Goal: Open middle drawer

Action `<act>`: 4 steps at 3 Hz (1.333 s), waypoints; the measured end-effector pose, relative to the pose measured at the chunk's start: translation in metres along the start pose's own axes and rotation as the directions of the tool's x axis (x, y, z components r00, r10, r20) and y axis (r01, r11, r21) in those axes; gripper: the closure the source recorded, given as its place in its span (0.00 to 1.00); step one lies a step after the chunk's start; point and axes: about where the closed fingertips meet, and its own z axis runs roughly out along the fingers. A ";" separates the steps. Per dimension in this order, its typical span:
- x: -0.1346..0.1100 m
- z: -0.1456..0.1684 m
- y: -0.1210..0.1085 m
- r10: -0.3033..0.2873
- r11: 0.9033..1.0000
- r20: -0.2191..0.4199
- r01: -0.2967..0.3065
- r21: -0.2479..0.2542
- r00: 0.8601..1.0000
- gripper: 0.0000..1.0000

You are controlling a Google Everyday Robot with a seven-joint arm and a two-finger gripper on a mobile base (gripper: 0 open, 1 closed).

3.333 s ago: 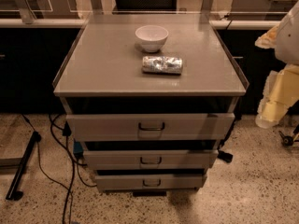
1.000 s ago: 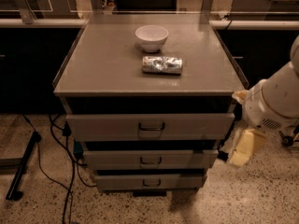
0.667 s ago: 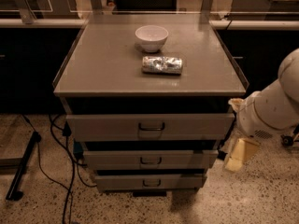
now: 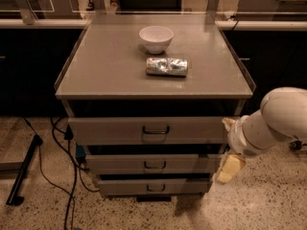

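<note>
Camera view, single frame: grey metal drawer cabinet (image 4: 72, 111), seen from the front and above, standing on a speckled floor (image 4: 268, 205). Worktop (image 4: 105, 66) of the cabinet: flat and grey with a low raised rim. It carries one white bowl (image 4: 156, 38), upright, towards the cabinet's back edge, and one crumpled silver can (image 4: 166, 66) lying on its side just in front of the bowl and apart from it. Cabinet front: three drawers stacked, each with a dark gap above it. Top drawer (image 4: 110, 131) has the tallest front. The middle drawer (image 4: 115, 163) sits directly under it, second of the three, with a small dark U-shaped handle (image 4: 155, 165) at its centre, and its front is not drawn out past the drawer above. Bottom drawer (image 4: 120, 187) is lowest and looks the smallest. Robot arm (image 4: 273, 121): white and rounded, reaching in towards the cabinet's right side. Gripper (image 4: 229, 169): a cream-coloured end piece hanging just off the cabinet's right edge, level with the middle drawer and well apart from its handle; it is spread wide open, and nothing is seen held in it. Left of the cabinet: dark cables (image 4: 72, 176) trailing down to the floor and a dark bar (image 4: 24, 169) lying there.
</note>
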 end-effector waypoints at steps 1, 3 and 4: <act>0.014 0.059 0.009 0.027 0.997 -0.002 -0.027 -0.070 1.000 0.00; 0.027 0.094 0.022 0.037 0.992 -0.015 -0.039 -0.121 0.999 0.00; 0.037 0.109 0.028 0.024 0.993 -0.023 -0.027 -0.119 0.999 0.00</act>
